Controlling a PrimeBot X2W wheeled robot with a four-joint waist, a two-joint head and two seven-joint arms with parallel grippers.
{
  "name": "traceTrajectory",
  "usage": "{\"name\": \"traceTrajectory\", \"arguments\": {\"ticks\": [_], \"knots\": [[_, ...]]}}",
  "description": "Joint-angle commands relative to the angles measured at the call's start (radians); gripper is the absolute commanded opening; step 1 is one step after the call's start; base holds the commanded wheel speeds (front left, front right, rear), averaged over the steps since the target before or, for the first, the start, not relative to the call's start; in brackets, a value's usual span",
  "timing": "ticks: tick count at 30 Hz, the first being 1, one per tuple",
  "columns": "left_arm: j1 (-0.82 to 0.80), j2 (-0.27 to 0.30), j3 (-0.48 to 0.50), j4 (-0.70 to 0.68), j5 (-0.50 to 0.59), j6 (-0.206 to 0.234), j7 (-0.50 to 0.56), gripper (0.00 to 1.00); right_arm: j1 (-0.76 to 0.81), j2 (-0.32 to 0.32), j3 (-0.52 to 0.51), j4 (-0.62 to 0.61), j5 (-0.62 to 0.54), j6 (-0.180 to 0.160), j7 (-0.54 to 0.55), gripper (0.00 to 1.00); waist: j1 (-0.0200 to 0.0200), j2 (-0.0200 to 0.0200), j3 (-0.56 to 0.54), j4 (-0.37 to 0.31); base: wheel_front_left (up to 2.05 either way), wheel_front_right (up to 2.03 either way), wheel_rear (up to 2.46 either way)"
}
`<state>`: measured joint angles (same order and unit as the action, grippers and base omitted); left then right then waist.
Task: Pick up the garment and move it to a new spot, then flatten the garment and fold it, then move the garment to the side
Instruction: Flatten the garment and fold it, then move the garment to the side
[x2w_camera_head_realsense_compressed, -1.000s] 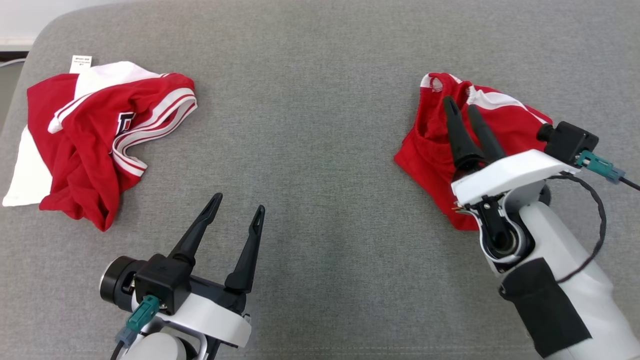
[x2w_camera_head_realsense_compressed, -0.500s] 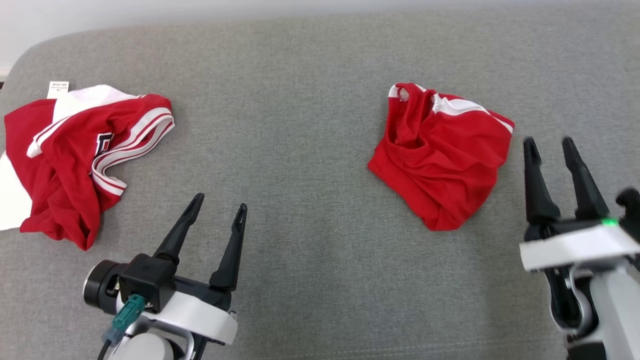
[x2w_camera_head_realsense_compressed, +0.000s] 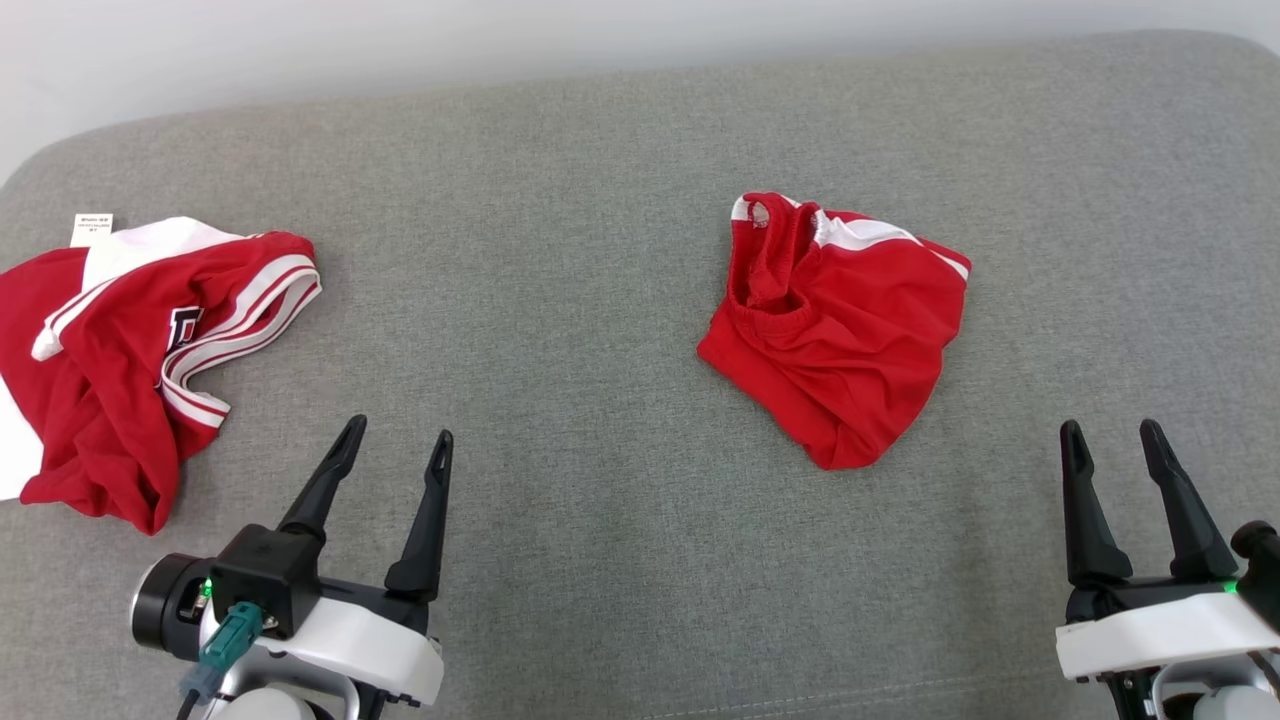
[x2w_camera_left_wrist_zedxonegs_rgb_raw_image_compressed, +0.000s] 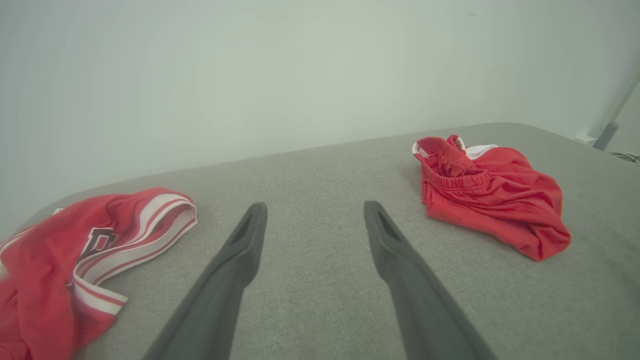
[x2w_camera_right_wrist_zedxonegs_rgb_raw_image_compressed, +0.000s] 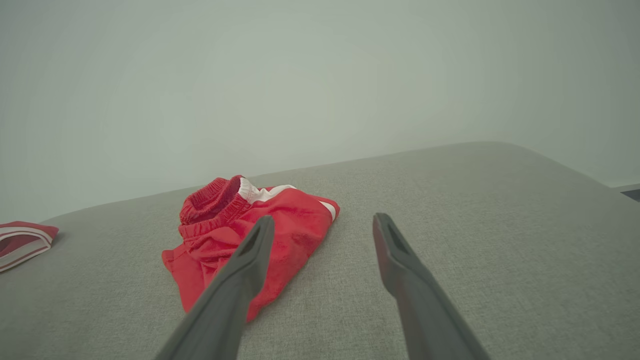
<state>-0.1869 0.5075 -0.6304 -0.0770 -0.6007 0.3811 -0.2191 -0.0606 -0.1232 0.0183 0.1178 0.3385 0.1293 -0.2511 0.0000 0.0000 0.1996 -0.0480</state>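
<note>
Grey cushion (x2w_camera_head_realsense_compressed: 620, 600), left end effector (x2w_camera_head_realsense_compressed: 399, 430) agape

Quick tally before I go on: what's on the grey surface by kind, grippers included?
Red shorts: 1
Red-and-white jersey: 1
Grippers: 2 (left gripper, right gripper, both open and holding nothing)
Total: 4

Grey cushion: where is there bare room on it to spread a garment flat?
The widest bare patch of the grey cushion lies between the red and white jersey at the left and the red shorts. A smaller one lies right of the shorts, beyond the right gripper. The left end is crowded.
</note>
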Motion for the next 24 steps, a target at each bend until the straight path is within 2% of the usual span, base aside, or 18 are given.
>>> {"name": "traceTrajectory", "arguments": {"ticks": [1,16,19,24], "knots": [[-0.013,0.032,0.047,-0.025,-0.006,0.012,-0.001,1.00,0.003,-0.007,0.018,-0.023,-0.007,0.001,-0.011,1.00,0.0000,0.0000,-0.003,-0.003,0.00,0.00,0.00],[0.000,0.050,0.056,-0.057,-0.009,0.036,0.009,1.00,-0.023,-0.005,0.033,-0.016,0.025,0.001,-0.011,1.00,0.0000,0.0000,0.004,-0.015,0.00,0.00,0.00],[-0.007,0.053,0.058,-0.065,-0.007,0.038,0.009,1.00,-0.070,-0.008,0.038,0.029,0.071,0.001,-0.011,1.00,0.0000,0.0000,0.021,-0.015,0.00,0.00,0.00],[-0.031,0.046,0.051,-0.068,-0.001,0.030,0.009,1.00,-0.189,-0.029,0.079,0.178,0.186,0.001,-0.004,1.00,0.0000,0.0000,0.050,0.003,0.00,0.00,0.00]]}}
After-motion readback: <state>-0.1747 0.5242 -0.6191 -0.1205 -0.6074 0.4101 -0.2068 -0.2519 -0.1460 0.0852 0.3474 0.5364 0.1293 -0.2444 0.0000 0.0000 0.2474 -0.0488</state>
